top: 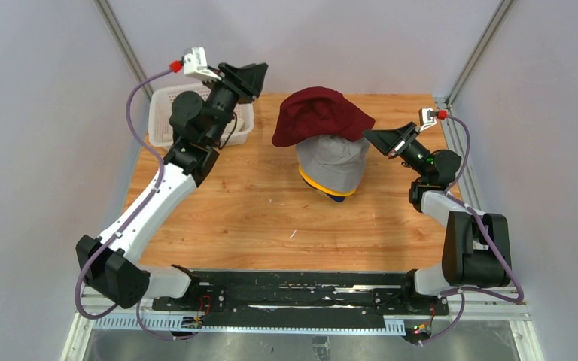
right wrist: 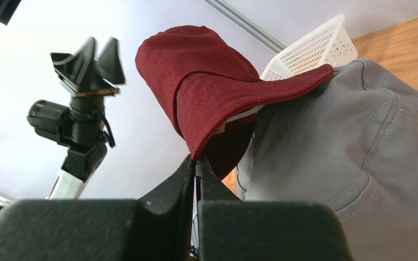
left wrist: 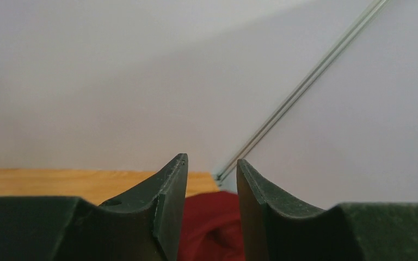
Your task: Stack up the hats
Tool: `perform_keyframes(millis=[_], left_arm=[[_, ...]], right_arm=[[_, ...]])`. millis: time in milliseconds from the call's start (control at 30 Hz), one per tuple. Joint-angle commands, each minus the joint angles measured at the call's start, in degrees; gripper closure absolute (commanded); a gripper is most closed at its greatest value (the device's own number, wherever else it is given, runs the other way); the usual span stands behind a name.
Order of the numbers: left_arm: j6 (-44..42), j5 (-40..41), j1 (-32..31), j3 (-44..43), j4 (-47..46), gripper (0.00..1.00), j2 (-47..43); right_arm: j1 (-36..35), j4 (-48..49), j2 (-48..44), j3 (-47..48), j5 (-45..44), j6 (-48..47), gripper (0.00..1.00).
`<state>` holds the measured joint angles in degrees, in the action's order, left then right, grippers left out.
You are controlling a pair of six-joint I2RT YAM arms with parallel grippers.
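Progress, reading the table from left to right: the white perforated plastic basket (top: 158, 113) stands at the table's 10 o'clock corner. Its inside is largely hidden behind the left arm, so whether a hat lies in it cannot be told. Near the middle of the wooden table (top: 256, 218), slightly toward 1 o'clock, stands one pile. A navy blue fabric hat (top: 336, 198) shows only as a sliver at the bottom, with the brim of a yellow fabric hat (top: 317, 184) above it and a grey fabric bucket hat (top: 335, 159) seated squarely over both. The dark red fabric bucket hat (top: 317, 113) is not seated: it is held up in the air by the right gripper, above the grey hat and off toward 12 o'clock. Judgement: three hats are stacked, and the fourth is still held above the pile, not yet placed. No further hat shows in any view. Poses: the left arm is raised above the basket, at 10 o'clock from the pile and well apart from it. The left gripper (left wrist: 212, 162) points toward the pile, jaws apart with nothing between them. The right arm reaches in from 3 o'clock with its wrist raised, and the right gripper (right wrist: 196, 163) is pinched closed on the edge of the dark red hat's brim.
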<state>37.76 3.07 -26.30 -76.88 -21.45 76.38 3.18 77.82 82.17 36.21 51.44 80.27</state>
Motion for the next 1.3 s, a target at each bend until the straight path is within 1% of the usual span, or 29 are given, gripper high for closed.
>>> perform_keyframes(millis=[0, 100, 233, 333, 467, 533, 567, 667, 700, 767, 800, 1000, 1267], left_arm=[[-8.52, 3.49, -2.8, 9.58, 2.2, 0.57, -2.5], [-11.18, 7.71, -5.75, 14.39, 2.12, 0.56, -4.26], [-10.66, 12.58, -7.97, 22.3, -1.61, 0.55, -7.01], [-10.65, 15.6, -8.06, 28.12, -6.49, 0.55, -8.45], [-12.14, 16.98, -8.06, 30.83, -11.03, 0.52, -8.56], [-12.98, 16.45, -8.06, 31.34, -12.99, 0.48, -7.75], [-13.29, 16.13, -8.06, 31.65, -14.23, 0.42, -7.36], [-14.34, 14.86, -8.06, 32.81, -19.85, 0.39, -5.76], [-14.69, 14.23, -8.08, 33.06, -21.22, 0.34, -5.12], [-15.61, 12.54, -8.06, 32.93, -23.58, 0.27, -3.61], [-15.94, 11.15, -8.1, 32.72, -24.55, 0.26, -2.78], [-17.69, 4.88, -8.1, 30.23, -29.08, 0.25, 2.83], [-16.67, -1.19, -8.06, 26.68, -35.72, 0.26, 9.12]], right_arm=[[0.77, 4.25, 1.02, 2.66, 0.02, 1.38, 0.99], [0.77, 4.81, 1.4, 3.18, -0.19, 1.86, 0.99], [0.77, 5.49, 1.83, 3.7, -0.21, 2.46, 0.99], [0.77, 5.76, 1.9, 3.65, -0.1, 2.61, 1.0], [0.77, 6.18, 1.94, 3.43, -0.1, 2.74, 1.0], [0.77, 6.31, 1.94, 3.44, -0.05, 2.81, 1.0], [0.77, 6.3, 1.9, 3.43, -0.03, 2.79, 1.0], [0.77, 6.34, 1.85, 3.36, 0.05, 2.8, 0.99], [0.77, 6.3, 1.85, 3.34, 0.06, 2.77, 0.99], [0.77, 6.29, 1.93, 3.37, 0.06, 2.7, 0.99], [0.77, 6.3, 1.98, 3.35, 0.11, 2.7, 0.99], [0.77, 6.42, 2.2, 3.28, 0.15, 2.66, 0.99], [0.77, 6.72, 2.71, 3.19, 0.15, 2.69, 0.99]])
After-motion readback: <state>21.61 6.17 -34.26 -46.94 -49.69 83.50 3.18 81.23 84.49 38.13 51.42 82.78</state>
